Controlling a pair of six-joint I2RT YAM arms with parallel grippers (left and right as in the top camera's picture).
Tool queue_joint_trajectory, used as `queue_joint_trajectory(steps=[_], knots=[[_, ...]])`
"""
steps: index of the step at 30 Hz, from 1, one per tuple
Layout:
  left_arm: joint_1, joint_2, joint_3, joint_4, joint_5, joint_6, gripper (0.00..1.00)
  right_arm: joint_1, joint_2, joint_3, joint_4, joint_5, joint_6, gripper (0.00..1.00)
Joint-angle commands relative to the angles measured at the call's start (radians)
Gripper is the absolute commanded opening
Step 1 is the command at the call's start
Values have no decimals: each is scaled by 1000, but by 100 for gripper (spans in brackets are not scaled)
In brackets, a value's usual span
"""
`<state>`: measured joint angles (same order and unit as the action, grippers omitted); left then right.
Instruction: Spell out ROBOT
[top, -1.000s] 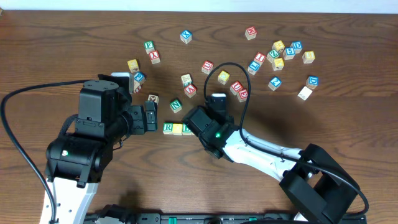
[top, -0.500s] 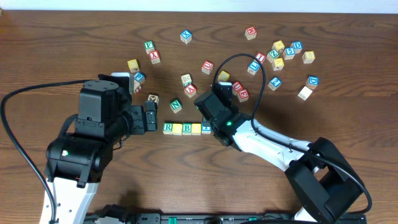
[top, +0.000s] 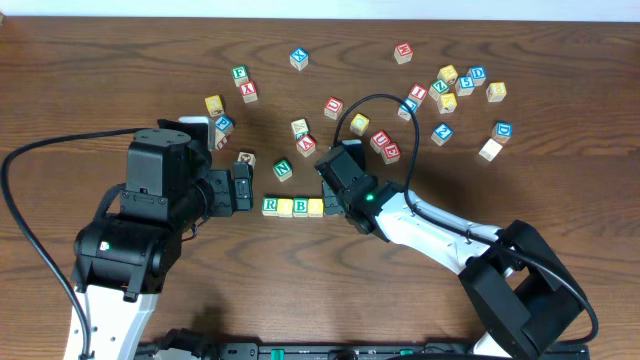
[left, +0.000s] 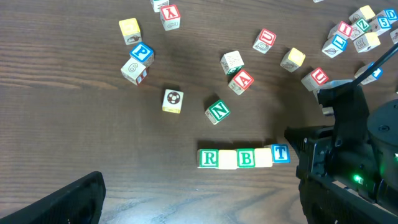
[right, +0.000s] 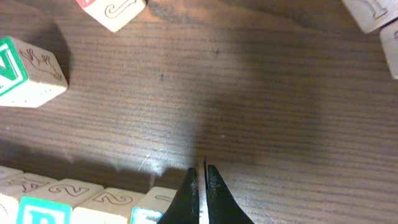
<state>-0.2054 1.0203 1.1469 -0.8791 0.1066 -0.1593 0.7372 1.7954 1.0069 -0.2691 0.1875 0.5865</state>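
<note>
The left fingers (top: 241, 187) are spread wide and empty, high above the bench and clear of the row. The row lies on the bench (top: 120, 60) in one line: R cube (left: 208, 158), yellow cube (left: 227, 159), B cube (left: 246, 158), second yellow cube (left: 263, 157), then T cube (left: 280, 153). Each touches the next, and the T cube sits slightly askew and a shade farther back. The right fingers (right: 200, 186) are pressed together and pinch nothing. Their tips are over bare wood close beside the row's T end, and whether they touch it does not show. Just behind the row's middle lies the N cube (left: 218, 111), turned at an angle. Behind that is the red A cube (left: 242, 80), and loose cubes (top: 455, 85) are scattered well beyond the row.
</note>
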Motion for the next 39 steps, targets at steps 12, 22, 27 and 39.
queue_joint_trajectory(steps=[12,22,27,39], knots=[[3,-2,18,0,6,9,98,3,-2,0,-11,-40,-19,1],[3,-2,18,0,6,9,98,5,-2,0,-13,-58,-19,1],[3,-2,18,0,6,9,98,5,-2,0,-13,-60,-19,1],[3,-2,18,0,6,9,98,12,-2,0,-13,-67,-19,1]])
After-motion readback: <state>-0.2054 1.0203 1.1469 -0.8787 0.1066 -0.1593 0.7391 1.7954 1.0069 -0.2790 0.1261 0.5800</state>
